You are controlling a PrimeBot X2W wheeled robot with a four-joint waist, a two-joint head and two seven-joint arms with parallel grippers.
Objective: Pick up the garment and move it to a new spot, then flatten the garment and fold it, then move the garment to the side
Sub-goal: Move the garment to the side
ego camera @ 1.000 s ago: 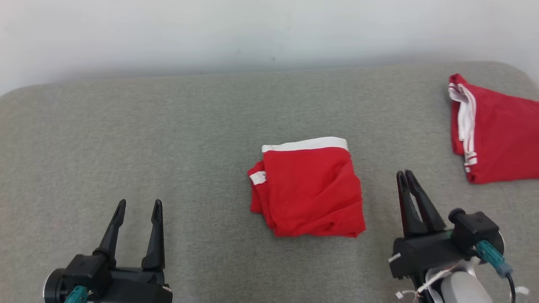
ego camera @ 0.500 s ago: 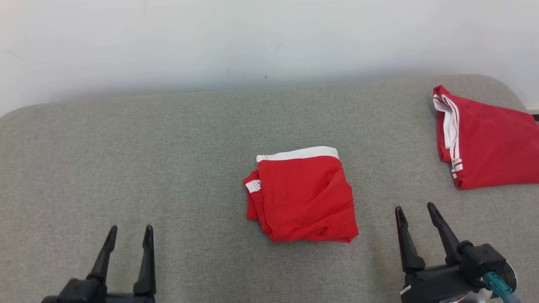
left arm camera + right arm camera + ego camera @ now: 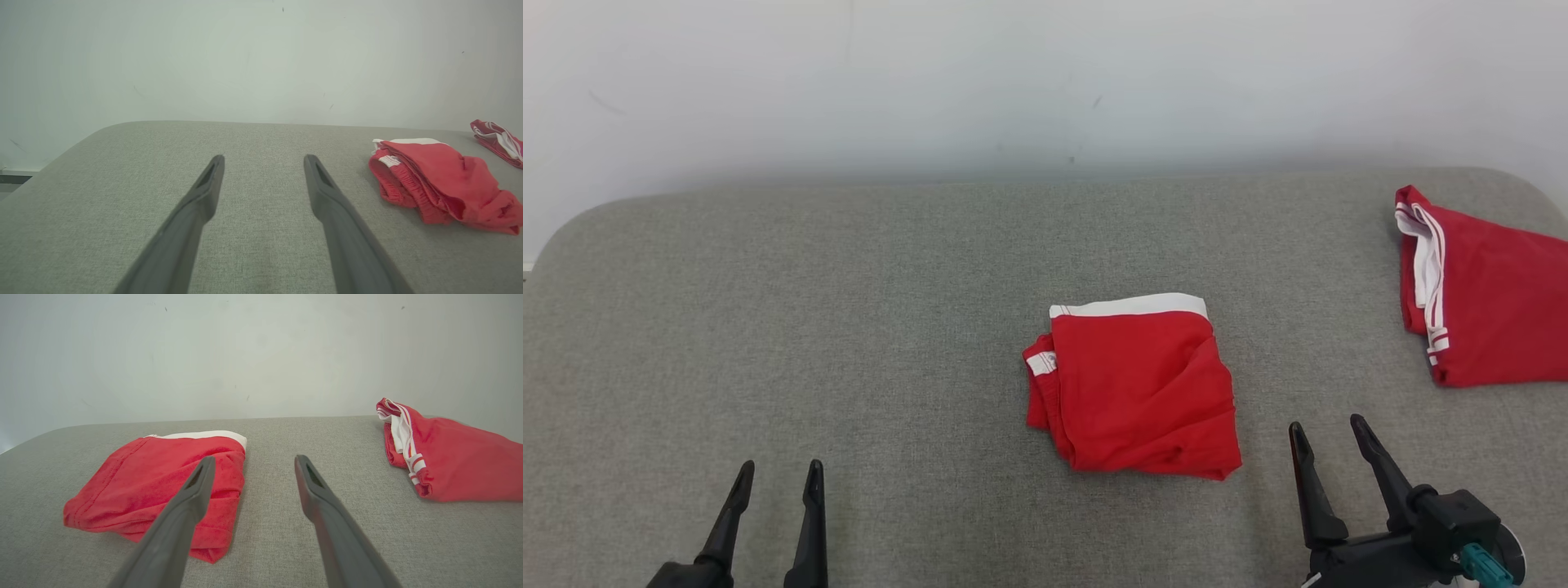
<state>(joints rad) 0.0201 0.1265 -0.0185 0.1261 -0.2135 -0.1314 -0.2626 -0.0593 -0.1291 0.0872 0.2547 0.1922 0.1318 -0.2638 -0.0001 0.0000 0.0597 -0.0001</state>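
You have the red garment point(image 3: 1139, 384) folded into a compact, slightly rumpled square, lying flat midway across the grey padded surface point(image 3: 849, 327), white waistband along its far edge

The bench point(image 3: 849, 327) is viewed from above by the head camera; the garment point(image 3: 1135, 392) is shared by both low wrist views.

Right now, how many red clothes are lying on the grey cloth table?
2. A folded red garment with a white band lies in the middle; a second red garment with white stripes lies at the far right, partly cut off by the picture's edge.
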